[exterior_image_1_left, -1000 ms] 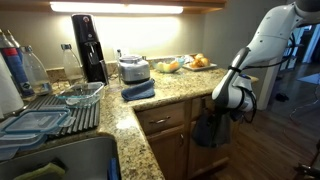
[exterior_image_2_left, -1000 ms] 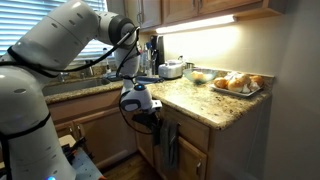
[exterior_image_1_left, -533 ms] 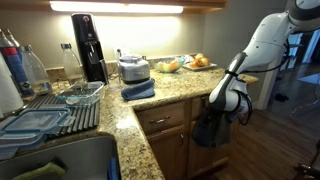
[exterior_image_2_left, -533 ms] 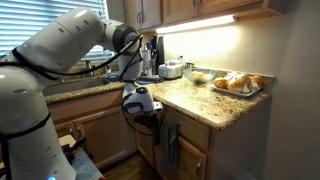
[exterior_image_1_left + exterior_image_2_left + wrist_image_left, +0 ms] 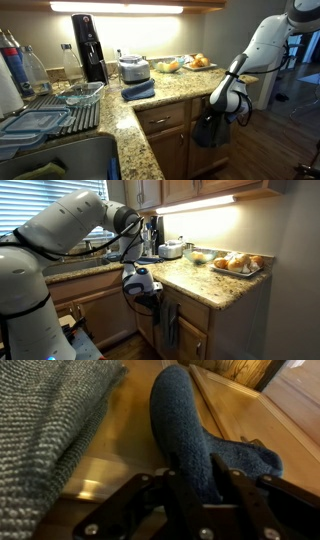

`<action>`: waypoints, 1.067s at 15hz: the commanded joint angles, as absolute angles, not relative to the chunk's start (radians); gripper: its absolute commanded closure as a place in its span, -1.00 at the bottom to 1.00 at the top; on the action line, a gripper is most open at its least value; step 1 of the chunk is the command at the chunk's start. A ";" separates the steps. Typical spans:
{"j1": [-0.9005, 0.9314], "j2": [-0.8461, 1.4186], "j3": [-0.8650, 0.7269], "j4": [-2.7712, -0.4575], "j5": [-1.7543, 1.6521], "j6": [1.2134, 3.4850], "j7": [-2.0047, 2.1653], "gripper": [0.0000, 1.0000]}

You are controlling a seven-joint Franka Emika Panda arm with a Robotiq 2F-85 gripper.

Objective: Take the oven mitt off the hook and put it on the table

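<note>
The oven mitt (image 5: pixel 185 420), blue-grey and padded, hangs against the wooden cabinet front in the wrist view. My gripper (image 5: pixel 198 470) has its two dark fingers pressed on the mitt's upper part, one on each side. In both exterior views the gripper (image 5: pixel 222 104) (image 5: pixel 148 298) is at the cabinet front just below the edge of the speckled granite table (image 5: pixel 172 92) (image 5: pixel 205 283). There the hand hides part of the mitt. I cannot see the hook.
A grey knitted cloth (image 5: pixel 45 430) hangs right beside the mitt, and a long dark cloth (image 5: pixel 170 325) shows on the cabinet. On the counter are a folded blue towel (image 5: pixel 138 90), a steel appliance (image 5: pixel 132 68), a food tray (image 5: pixel 235 263) and a dish rack (image 5: pixel 55 108).
The fingers have closed in from wide open onto the mitt. The arm has hardly moved at the cabinet front.
</note>
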State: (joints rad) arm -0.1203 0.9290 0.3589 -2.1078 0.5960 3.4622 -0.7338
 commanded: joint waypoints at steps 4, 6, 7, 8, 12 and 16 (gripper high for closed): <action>-0.216 0.878 0.433 -2.205 0.532 3.462 -0.692 0.91; -0.261 0.859 0.476 -2.251 0.539 3.462 -0.692 0.85; -0.272 0.848 0.487 -2.271 0.549 3.462 -0.690 0.85; -0.294 0.838 0.507 -2.295 0.555 3.462 -0.689 0.85; -0.378 0.798 0.572 -2.351 0.544 3.462 -0.685 0.85; -0.422 0.744 0.567 -2.427 0.331 3.449 -0.479 0.85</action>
